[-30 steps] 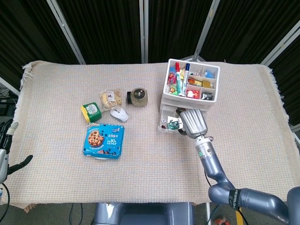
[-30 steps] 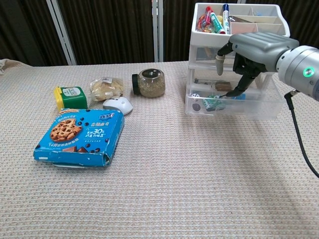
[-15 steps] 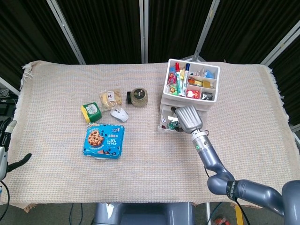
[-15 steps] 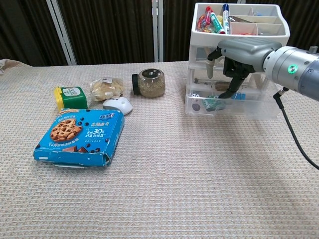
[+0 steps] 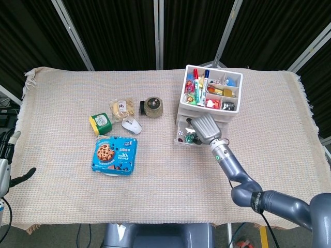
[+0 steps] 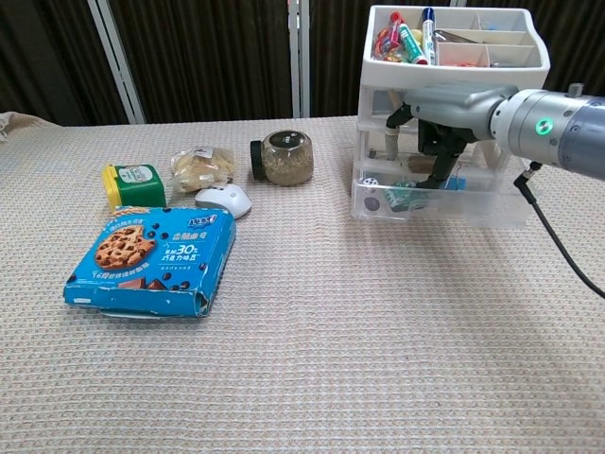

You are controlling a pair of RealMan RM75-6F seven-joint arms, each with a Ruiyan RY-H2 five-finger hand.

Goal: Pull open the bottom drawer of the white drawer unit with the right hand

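The white drawer unit (image 5: 209, 105) (image 6: 456, 112) stands at the back right, with an open organiser tray of pens and small items on top. Its clear bottom drawer (image 6: 440, 200) (image 5: 184, 136) sticks out toward me, with small items visible inside. My right hand (image 6: 432, 121) (image 5: 203, 128) hovers over that drawer, close to the unit's front. The fingers (image 6: 440, 173) curl down to the drawer's open top and the thumb points down apart from them. I see nothing gripped. My left hand (image 5: 8, 156) hangs off the table's left edge, fingers spread and empty.
A blue cookie box (image 6: 151, 260), a green tin (image 6: 133, 183), a snack bag (image 6: 201, 166), a white mouse (image 6: 223, 200) and a dark-lidded jar (image 6: 283, 157) lie left of the unit. The beige cloth (image 6: 378, 331) covers the table.
My right hand has moved back and left toward the unit's front, over the pulled-out drawer. The drawer itself looks the same. The left hand barely shifted.
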